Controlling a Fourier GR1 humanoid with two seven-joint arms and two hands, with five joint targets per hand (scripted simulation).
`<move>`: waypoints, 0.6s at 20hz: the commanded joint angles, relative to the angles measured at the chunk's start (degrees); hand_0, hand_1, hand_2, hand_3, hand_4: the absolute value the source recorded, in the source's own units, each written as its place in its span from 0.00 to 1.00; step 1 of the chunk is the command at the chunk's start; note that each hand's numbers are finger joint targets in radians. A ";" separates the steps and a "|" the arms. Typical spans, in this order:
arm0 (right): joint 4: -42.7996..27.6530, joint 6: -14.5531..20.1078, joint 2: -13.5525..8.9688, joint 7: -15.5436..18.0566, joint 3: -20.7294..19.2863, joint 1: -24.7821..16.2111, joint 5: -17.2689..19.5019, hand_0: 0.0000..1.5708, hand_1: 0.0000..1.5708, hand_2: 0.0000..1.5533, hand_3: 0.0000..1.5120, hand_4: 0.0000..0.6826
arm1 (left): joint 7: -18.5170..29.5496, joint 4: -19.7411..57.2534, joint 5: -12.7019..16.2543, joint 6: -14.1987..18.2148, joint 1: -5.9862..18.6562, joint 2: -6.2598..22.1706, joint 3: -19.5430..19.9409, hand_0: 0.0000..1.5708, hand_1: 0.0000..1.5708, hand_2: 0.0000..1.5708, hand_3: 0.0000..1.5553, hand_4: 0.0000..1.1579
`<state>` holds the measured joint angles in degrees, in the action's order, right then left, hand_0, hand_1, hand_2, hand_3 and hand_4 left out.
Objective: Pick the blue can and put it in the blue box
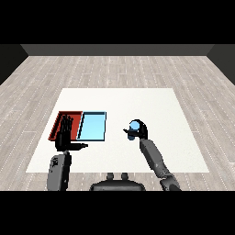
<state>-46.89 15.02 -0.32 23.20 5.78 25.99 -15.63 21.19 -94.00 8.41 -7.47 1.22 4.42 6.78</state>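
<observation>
Table: one white table (174,137), set on a grey wood-plank floor (114,69).
Trays: two, side by side and touching, on the left part of the table.
Red tray: one (58,122), the leftmost of the pair; much of it is covered by the left hand.
Light blue tray: one (93,126), just to the right of the red one; nothing lies in it.
Cans: one blue can (135,125), upright, to the right of the light blue tray and apart from it, near the middle of the table.
Where the can is: inside the right hand, outside both trays; whether its base touches the table cannot be told.
Hands: two, both black, each on a grey forearm.
Right hand: (140,132) curled round the blue can, with a finger or the thumb reaching to the left across its near side; its forearm runs down to the lower right.
Left hand: (64,134) holds nothing, fingers straight and pointing away from the robot over the red tray, thumb stretched out to the right toward the light blue tray's near corner.
</observation>
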 commanded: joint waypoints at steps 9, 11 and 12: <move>-14.49 4.90 -3.52 -10.07 3.42 1.60 6.94 0.93 0.93 0.93 0.93 0.92 | -4.66 -2.80 -5.92 2.16 -1.22 -3.60 -8.48 0.00 0.00 0.00 0.00 0.00; -14.92 3.96 -4.05 -8.27 3.56 1.16 8.43 0.91 0.91 0.93 0.92 0.91 | -4.89 -1.05 -4.05 -0.05 0.08 -2.02 -7.16 0.00 0.00 0.00 0.00 0.00; -20.80 3.75 -6.67 -11.81 3.44 -0.33 8.01 0.91 0.91 0.93 0.92 0.91 | -0.70 4.42 -5.94 0.61 -0.07 -3.59 -8.04 0.00 0.00 0.00 0.00 0.00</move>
<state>-61.47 18.24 -4.41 14.58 8.51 25.83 -9.54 18.68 -93.87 4.00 -6.62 1.18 2.15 0.66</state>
